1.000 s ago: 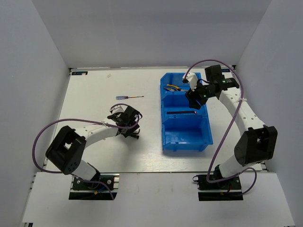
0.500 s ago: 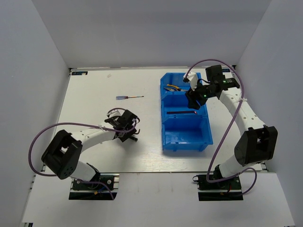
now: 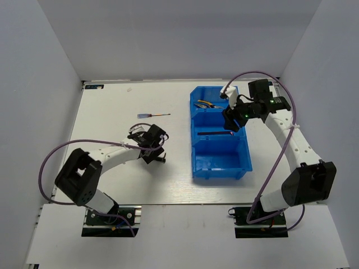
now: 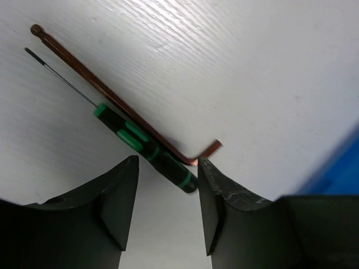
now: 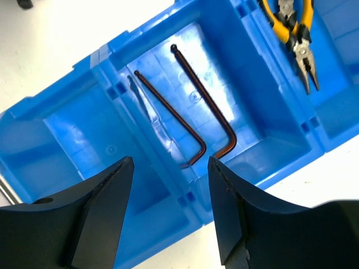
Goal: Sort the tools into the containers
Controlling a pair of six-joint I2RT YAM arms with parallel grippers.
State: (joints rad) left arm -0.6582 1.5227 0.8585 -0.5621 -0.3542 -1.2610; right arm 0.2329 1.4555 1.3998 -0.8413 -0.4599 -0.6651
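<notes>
On the white table lie a dark green-banded screwdriver [image 4: 147,150] and a coppery L-shaped hex key [image 4: 112,96], side by side. My left gripper [image 4: 167,168] hovers open over them, the screwdriver's handle end between its fingertips, its right finger close to the key's bend. The blue bin [image 3: 194,151] holds yellow-handled pliers [image 3: 205,104] in its far compartment and two hex keys [image 5: 168,106] in the middle one. My right gripper [image 5: 170,162] is open and empty above the bin's [image 5: 106,61] middle compartment. Another thin screwdriver [image 3: 152,115] lies alone on the table.
The bin's near compartment [image 3: 220,157] shows nothing inside. Purple cables loop off both arms. White walls enclose the table on the left, back and right. In the top view my left gripper [image 3: 157,157] sits just left of the bin.
My left gripper dipped toward the near edge, then came back slightly toward the bin. My right arm shifted a little to the right above the bin. Both grippers stayed open.
</notes>
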